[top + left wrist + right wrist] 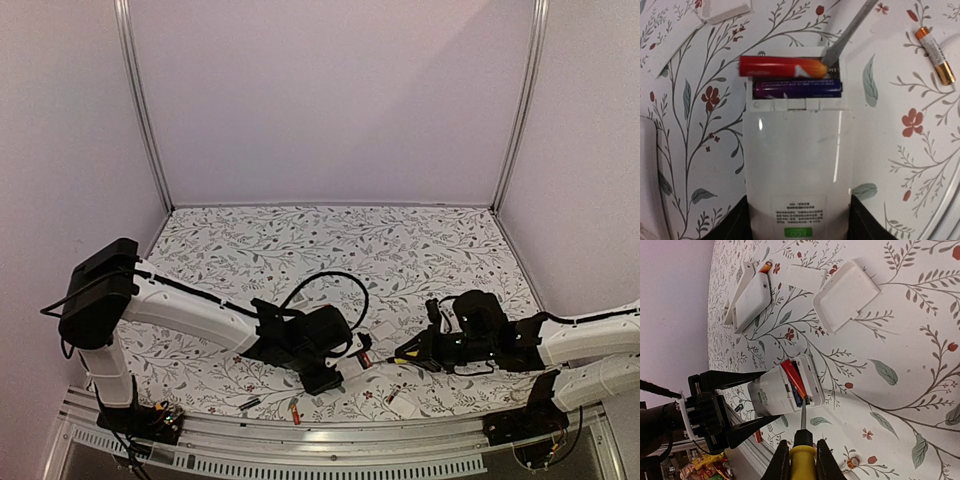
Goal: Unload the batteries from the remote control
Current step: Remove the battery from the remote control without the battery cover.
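Clamped between the left jaws, a white remote point(797, 165) lies back-up on the flowered table point(890, 150), a black finger pressing against each of its long sides. Its battery bay, at the end farthest from those jaws, is uncovered. A red battery point(780, 66) sits slightly askew in the far slot, and in the right wrist view it juts up out of the bay. A dark blue battery point(797, 89) lies flat in the slot just beside it, on the side nearer the left jaws.

Right jaws are clenched on the yellow handle of a screwdriver point(802, 460). Its metal shaft reaches straight ahead, and the tip touches the orange end of the red battery.

One loose battery point(936, 54), gold with an orange tip, lies on the table well apart from the remote. It is clear of both pairs of jaws.
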`<state>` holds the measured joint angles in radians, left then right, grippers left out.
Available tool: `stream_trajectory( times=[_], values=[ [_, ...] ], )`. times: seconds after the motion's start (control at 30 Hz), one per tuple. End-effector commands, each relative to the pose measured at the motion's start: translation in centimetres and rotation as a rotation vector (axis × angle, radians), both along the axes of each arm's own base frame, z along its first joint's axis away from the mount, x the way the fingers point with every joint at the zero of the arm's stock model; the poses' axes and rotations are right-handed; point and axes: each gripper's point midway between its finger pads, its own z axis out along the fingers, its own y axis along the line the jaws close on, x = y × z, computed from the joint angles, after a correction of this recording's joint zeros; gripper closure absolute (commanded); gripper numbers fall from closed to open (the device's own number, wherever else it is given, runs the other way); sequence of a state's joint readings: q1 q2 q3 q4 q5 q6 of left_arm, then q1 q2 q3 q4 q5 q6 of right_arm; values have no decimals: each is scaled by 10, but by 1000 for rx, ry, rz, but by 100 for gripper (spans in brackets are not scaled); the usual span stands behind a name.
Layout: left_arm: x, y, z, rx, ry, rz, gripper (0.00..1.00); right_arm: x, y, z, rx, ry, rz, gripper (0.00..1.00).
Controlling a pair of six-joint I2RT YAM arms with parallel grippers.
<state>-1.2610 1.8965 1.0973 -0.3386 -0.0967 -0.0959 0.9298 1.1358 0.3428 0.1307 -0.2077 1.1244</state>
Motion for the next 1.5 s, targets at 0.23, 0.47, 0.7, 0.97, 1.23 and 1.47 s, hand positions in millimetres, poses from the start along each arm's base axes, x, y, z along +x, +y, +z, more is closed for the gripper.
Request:
stream_trajectory(
  times=[0.23, 0.47, 0.7, 0.97, 1.23, 1.47],
  values=[
    [-28, 33, -64, 200, 55, -124, 59, 14, -9, 49, 65, -146, -60, 100],
    [-27, 34, -65, 207, 49, -126, 59, 13, -19, 32, -154, -113, -5, 100],
    [-26, 35, -66, 214, 44, -124, 59, -1, -30, 22, -269, -104, 104, 100],
    [-27, 36, -67, 215, 45, -126, 59, -4, -22, 12, -279, -95, 165, 100],
    [-28, 36, -68, 218, 43, -128, 59, 0, -15, -3, -222, -78, 193, 100],
    [-30, 36, -68, 221, 42, -134, 59, 3, -14, -4, 9, -60, 154, 100]
  ],
)
